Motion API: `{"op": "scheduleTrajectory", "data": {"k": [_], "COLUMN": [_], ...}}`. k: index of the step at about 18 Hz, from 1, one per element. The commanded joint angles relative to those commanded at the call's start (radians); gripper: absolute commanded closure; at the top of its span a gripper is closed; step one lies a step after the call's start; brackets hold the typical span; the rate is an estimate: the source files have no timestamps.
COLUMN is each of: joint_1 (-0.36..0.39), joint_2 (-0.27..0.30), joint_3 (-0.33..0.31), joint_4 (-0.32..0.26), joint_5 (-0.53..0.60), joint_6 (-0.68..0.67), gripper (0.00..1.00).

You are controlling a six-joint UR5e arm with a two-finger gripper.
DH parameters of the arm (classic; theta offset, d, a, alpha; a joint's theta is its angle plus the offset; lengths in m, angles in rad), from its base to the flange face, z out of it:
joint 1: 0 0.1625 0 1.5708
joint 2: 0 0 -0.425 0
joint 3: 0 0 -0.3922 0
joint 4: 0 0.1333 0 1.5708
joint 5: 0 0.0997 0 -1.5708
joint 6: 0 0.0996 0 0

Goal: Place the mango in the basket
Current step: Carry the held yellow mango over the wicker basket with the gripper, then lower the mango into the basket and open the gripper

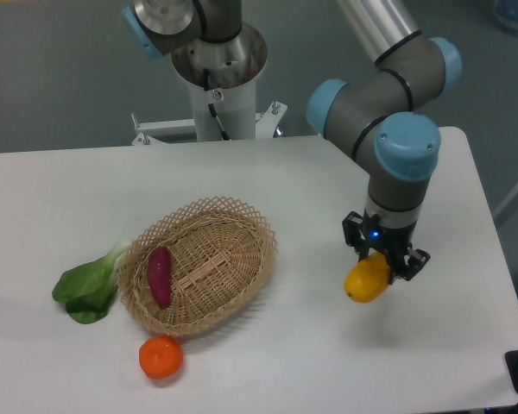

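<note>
Camera view from the fixed position, nearest things first: a round orange tangerine sits on the white table close to the front edge, just in front of the basket's near rim and apart from it. Right of it and well apart, the mango hangs above the table, yellow-orange and tilted with its lower end toward the left. The gripper has its two dark fingers clamped on the mango's upper part, one on each side, so that most of the fruit shows below and left of them. A small blue light glows on the gripper body just above the fruit.

To the left, the basket lies on the table, its open lattice rim running all around the woven bowl. A purple sweet potato lies inside it against the left wall, lengthwise from front to back. A leafy green vegetable rests on the table touching the basket's left outer edge, its pale stalk pointing toward the rim. The mango is outside the basket, well to its right.

Farther back, the arm rises from the gripper through grey links and light-blue joint caps. Behind the table's far edge stands the robot's base column.
</note>
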Motion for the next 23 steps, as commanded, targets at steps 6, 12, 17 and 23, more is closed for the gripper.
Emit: {"op": "scheduleTrajectory", "data": {"k": [6,12,17,23], "joint_1": [-0.112,-0.190,-0.261,-0.319], "joint_2": [0.087,0.134,0.135,0.126], "joint_3": [-0.161,-0.235,-0.265,-0.290], "joint_4": [0.017,0.026,0.028,0.035], "joint_5": [0.011,0.011,0.057,0.078], "joint_6": [-0.028,-0.026,-0.035,-0.055], "gripper": [0.40,0.40,0.39,0.36]}}
